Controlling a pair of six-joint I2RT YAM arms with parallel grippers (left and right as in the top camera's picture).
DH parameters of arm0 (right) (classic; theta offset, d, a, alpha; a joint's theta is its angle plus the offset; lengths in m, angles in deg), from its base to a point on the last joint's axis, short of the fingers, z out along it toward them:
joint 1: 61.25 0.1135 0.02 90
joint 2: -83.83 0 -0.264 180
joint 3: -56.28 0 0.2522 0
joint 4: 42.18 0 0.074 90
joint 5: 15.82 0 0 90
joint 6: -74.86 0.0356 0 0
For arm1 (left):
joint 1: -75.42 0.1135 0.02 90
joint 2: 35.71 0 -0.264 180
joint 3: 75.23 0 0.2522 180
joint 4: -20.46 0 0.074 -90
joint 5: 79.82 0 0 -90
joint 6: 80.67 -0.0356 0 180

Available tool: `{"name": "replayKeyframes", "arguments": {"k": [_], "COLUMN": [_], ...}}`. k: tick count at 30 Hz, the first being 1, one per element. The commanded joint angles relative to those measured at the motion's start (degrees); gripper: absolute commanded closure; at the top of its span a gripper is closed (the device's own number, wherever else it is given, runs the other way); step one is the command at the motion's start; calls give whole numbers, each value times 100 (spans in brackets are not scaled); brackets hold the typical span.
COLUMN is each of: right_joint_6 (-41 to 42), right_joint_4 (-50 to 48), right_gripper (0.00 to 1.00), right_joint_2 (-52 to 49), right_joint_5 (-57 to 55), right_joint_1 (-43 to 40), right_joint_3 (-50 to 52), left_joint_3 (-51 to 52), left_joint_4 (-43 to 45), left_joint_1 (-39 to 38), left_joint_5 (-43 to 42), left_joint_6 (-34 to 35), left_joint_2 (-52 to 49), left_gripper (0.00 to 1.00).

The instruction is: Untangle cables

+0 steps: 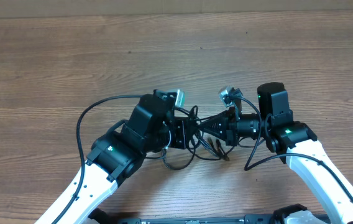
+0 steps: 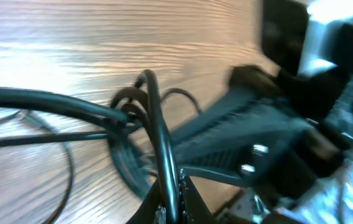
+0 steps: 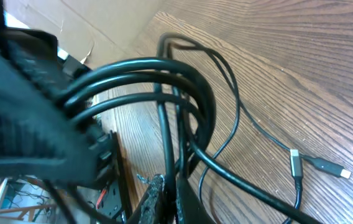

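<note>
Fingertips of the right gripper (image 3: pixel 167 199) sit at the bottom edge of its wrist view, clamped on a strand of the cables (image 3: pixel 186 87). Several black loops rise straight out of the pinch and arch over it.

Same picture on the other side: the left gripper (image 2: pixel 170 208) is closed on one cord of the tangle, which climbs out of its jaws and curls over at the top. More loops hang in the air behind that cord.

Overhead, taking the tangle as reference:
- tangle (image 1: pixel 195 146) is held up above the wooden table (image 1: pixel 71 50), near the front edge, roughly mid-width
- left gripper (image 1: pixel 184 132) comes into it from the left, right gripper (image 1: pixel 212 127) from the right — tips close together, nearly nose to nose over the knot
- slack loops spill out on the near side of the tangle, under both grippers
- one silvery plug (image 3: pixel 296 164) hangs above the wood on the right-hand side of the tangle in the right wrist view, clear of the loops, with a second small connector end just beyond it

Left wrist view is motion-blurred; can't count strands there.
</note>
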Motion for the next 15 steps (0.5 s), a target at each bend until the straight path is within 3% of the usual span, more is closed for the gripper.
{"name": "replayKeyframes", "arguments": {"k": [1, 5, 14, 15], "right_joint_6": [50, 52, 393, 393], "right_joint_4": [-42, -42, -114, -118], "right_gripper": [96, 96, 96, 92], "right_joint_2": [116, 116, 116, 116], "right_joint_5": [63, 66, -280, -275], "right_joint_1": [31, 31, 22, 28], "right_joint_3": [-79, -79, -79, -79], "left_joint_3": [-107, -107, -107, -107], "left_joint_4": [-278, -507, -610, -590], "left_joint_1": [-15, -9, -9, -9], "left_joint_5": [984, 1305, 1182, 1067], "left_joint_6": [745, 1285, 1215, 1126], "left_joint_2": [-2, -2, -2, -2], "left_gripper": [95, 96, 95, 96]}}
